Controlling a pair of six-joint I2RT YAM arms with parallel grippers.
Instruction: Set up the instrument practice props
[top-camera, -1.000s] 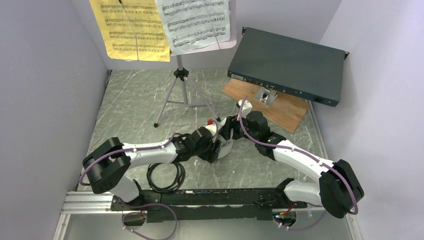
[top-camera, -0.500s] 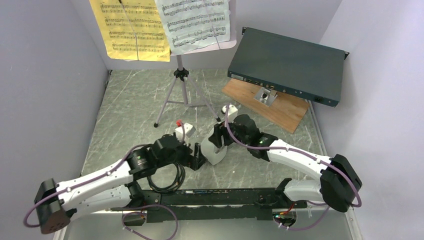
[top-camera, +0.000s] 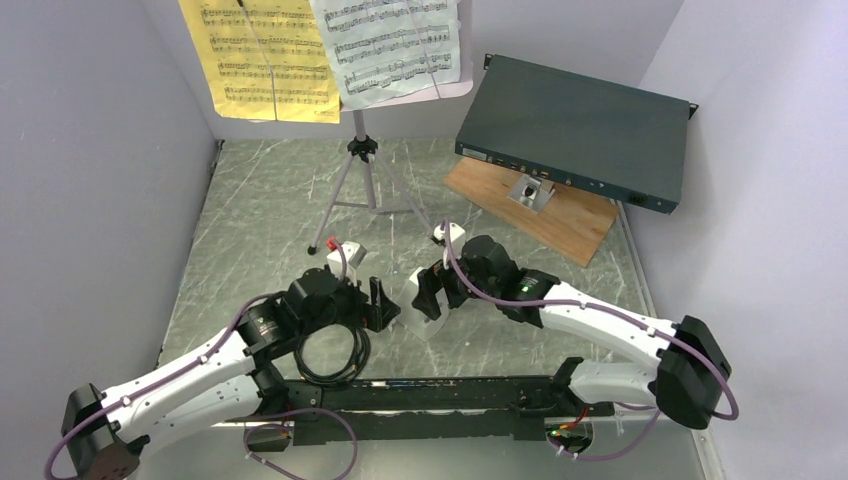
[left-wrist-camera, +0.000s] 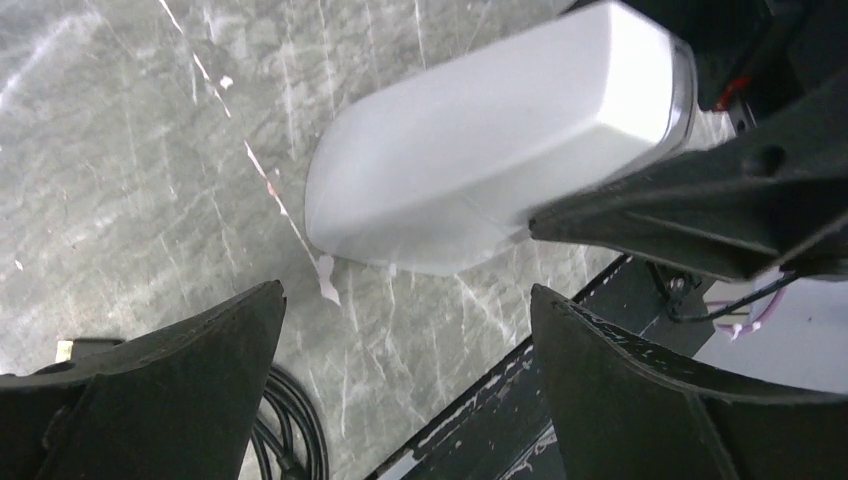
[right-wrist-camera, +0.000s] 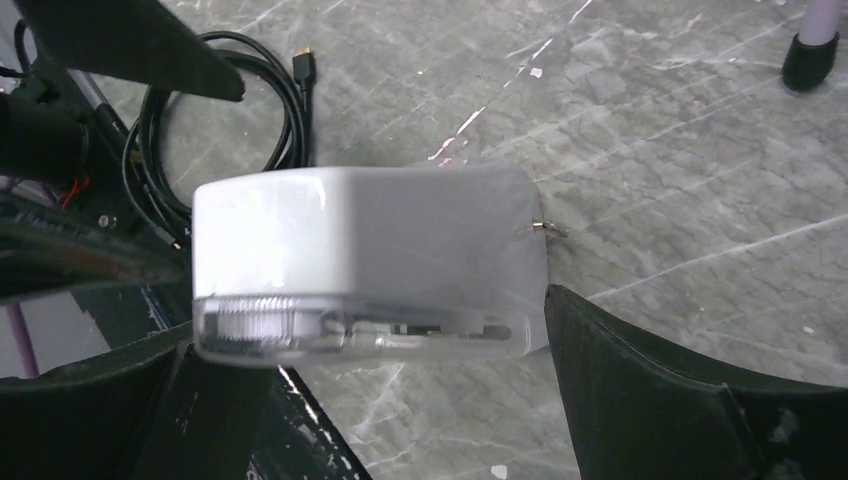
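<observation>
The grey music stand on its silver tripod (top-camera: 365, 190) stands at the back, with a yellow sheet (top-camera: 255, 60) and a white sheet (top-camera: 390, 45) on it. The white metronome (top-camera: 427, 312) stands upright near the table's middle, its clear front (right-wrist-camera: 360, 335) toward the right wrist camera. My right gripper (top-camera: 430, 290) is open around it; the right finger (right-wrist-camera: 680, 400) stands just beside its edge. The metronome (left-wrist-camera: 480, 150) lies ahead of my left gripper (left-wrist-camera: 405, 290), which is open with only table between its fingers. That left gripper (top-camera: 385, 302) sits just left of the metronome.
A coiled black cable (top-camera: 330, 355) lies under the left arm, near the black front rail (top-camera: 400, 400). A dark-green flat box (top-camera: 575, 130) rests tilted over a wooden board (top-camera: 560, 215) at the back right. Walls close in on both sides.
My left gripper has opened, let go of the metronome and drawn back to the left. The right gripper has carried the metronome nearer and left, and its jaws have spread wide.
</observation>
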